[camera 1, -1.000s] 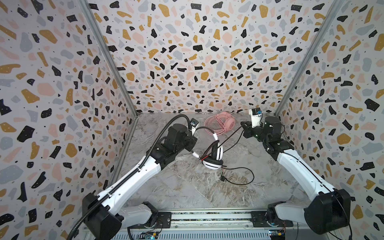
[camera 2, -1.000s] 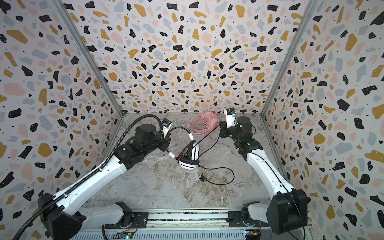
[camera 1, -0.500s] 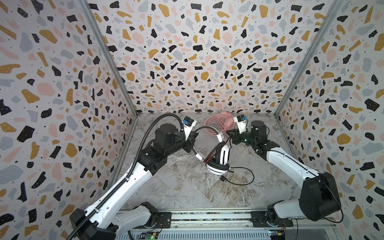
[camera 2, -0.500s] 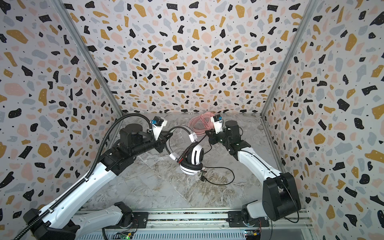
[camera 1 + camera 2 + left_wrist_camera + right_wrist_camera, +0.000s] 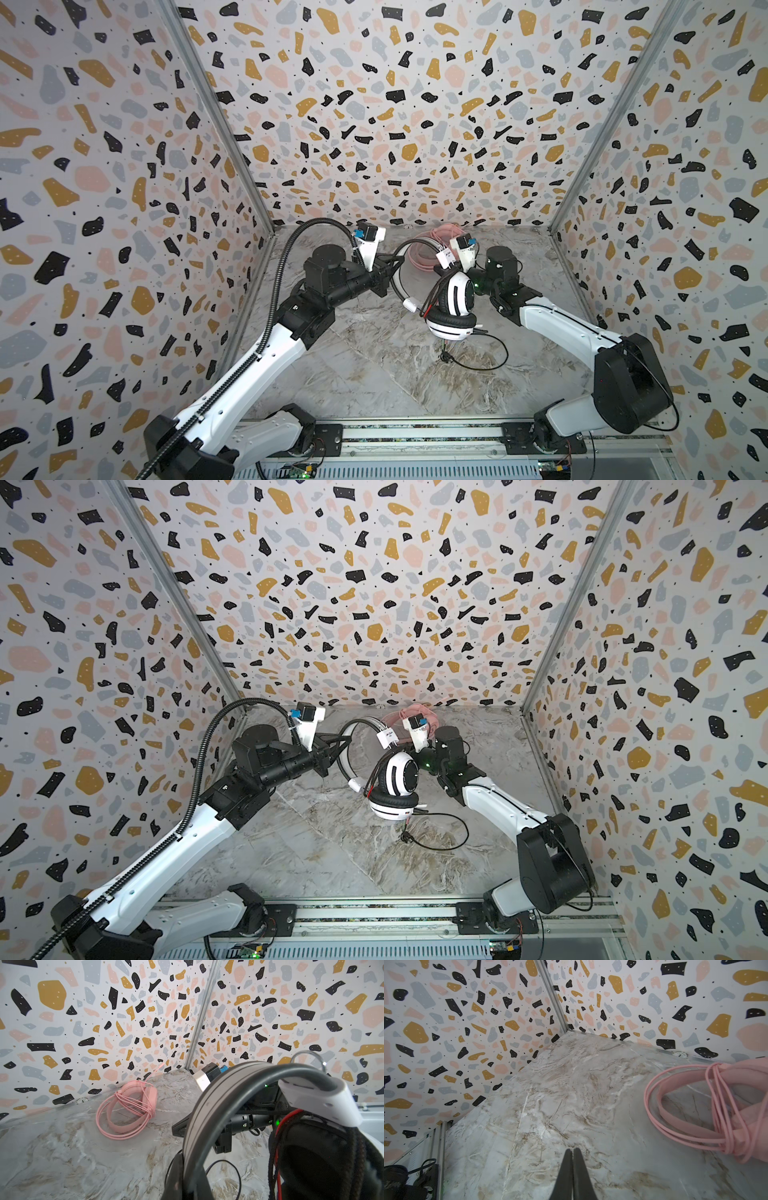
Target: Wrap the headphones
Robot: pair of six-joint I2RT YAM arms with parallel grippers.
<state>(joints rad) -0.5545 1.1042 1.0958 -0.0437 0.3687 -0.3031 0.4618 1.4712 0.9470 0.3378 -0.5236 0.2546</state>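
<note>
Top views: my left pincer (image 5: 390, 268) pinches the white headset (image 5: 455, 295) by its band. My right arm (image 5: 557, 328) has swung in from 3 o'clock to just behind it. Slack cable (image 5: 446, 356) lies at 6 o'clock, so I judge the wrapping unfinished.

Left wrist: pink headset (image 5: 126, 1109) lies wound by the wall (image 5: 83, 1043).

Right wrist: right pincer (image 5: 572, 1150) pressed together, nothing visible between.

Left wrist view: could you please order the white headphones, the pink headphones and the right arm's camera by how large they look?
1. white headphones: largest by far, though being so near the lens inflates them.
2. pink headphones: mid-sized, farther off.
3. camera: smallest, and partly hidden behind the white headphones.
</note>
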